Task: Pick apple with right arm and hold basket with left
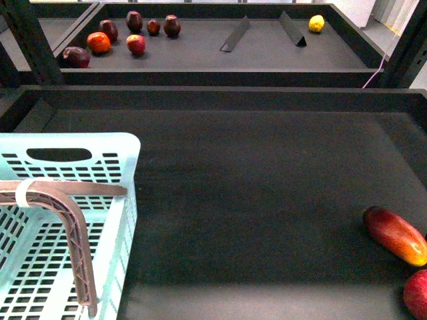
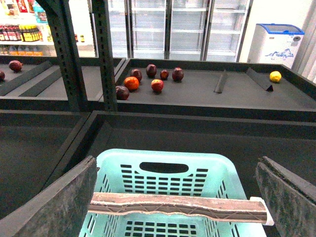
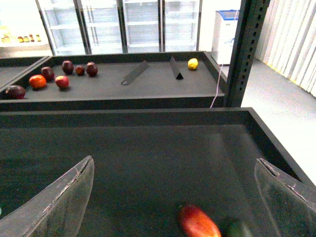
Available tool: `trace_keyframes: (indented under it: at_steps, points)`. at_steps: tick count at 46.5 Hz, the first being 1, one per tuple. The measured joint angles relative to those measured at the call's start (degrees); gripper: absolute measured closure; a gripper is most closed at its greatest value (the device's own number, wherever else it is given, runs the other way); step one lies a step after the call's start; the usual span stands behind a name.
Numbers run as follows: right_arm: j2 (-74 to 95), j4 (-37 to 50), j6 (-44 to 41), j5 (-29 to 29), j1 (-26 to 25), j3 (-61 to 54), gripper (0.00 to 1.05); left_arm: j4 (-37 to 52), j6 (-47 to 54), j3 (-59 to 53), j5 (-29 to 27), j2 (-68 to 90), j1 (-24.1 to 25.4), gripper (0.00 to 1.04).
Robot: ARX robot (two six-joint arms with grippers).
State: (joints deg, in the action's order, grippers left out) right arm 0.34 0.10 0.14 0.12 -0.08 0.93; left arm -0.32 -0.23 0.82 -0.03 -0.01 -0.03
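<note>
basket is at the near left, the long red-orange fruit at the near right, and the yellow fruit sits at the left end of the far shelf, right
One slip: the front view shows the yellow fruit at the right end of the far shelf, not the left. The basket is at the near left and the long red-orange fruit at the near right.
</note>
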Motion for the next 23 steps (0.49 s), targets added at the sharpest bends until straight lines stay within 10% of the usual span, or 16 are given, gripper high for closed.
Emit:
trace_keyframes:
  at_steps: [23]
  points:
    - [0.00, 0.00, 0.00, -0.02, 0.00, 0.00, 0.09, 0.00, 0.00, 0.00, 0.00, 0.00, 0.00, 0.07]
